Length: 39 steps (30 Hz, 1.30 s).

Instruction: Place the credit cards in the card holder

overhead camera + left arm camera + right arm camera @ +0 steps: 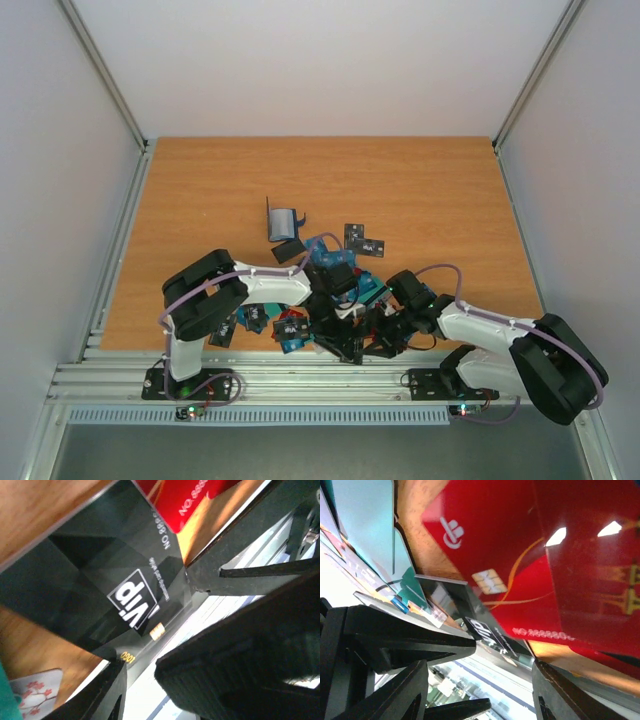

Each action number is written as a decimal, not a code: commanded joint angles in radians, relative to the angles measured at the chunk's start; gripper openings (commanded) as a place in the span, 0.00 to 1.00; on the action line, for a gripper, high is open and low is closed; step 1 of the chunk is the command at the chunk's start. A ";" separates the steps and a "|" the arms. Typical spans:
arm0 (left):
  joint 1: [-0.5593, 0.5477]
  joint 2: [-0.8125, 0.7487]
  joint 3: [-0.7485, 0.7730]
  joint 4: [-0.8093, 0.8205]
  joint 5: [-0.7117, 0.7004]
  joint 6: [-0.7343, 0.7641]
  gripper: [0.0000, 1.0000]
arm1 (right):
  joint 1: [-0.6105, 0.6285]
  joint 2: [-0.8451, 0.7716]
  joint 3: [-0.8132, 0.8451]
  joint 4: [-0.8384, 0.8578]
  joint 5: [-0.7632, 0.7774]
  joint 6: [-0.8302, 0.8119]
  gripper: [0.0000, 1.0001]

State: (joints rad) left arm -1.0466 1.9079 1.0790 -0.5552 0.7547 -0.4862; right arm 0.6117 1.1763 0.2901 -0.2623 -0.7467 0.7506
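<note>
Left wrist view: a black card [100, 580] printed "VIP" lies partly under a red card [185, 495] reading "NO 8888". The left gripper [140, 672] is part open at the black card's edge and grips nothing. The right gripper [479, 672] gapes empty near teal cards [365, 525], and the card holder [284, 222] stands on the table [440, 200], well beyond them.

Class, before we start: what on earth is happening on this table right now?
Two robot arms are bent over a heap of credit cards at the near edge of the table. The left gripper and the right gripper both stand open, low over a black VIP card that overlaps a red card. Neither visibly grips anything. The card holder sits farther back, away from both grippers.
</note>
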 commanded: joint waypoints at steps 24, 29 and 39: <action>0.082 -0.080 0.036 -0.036 -0.014 0.046 0.38 | 0.025 -0.023 0.073 -0.197 0.110 -0.262 0.58; 0.100 -0.074 0.039 -0.026 -0.033 0.058 0.36 | 0.098 -0.015 0.087 -0.195 0.127 -0.246 0.58; 0.101 0.011 0.019 0.026 -0.050 0.064 0.35 | 0.159 0.062 0.113 -0.141 0.163 -0.226 0.57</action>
State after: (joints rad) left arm -0.9478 1.8763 1.0981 -0.5720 0.7208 -0.4393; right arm 0.7582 1.2213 0.3756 -0.4076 -0.6361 0.5266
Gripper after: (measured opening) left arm 0.349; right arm 0.572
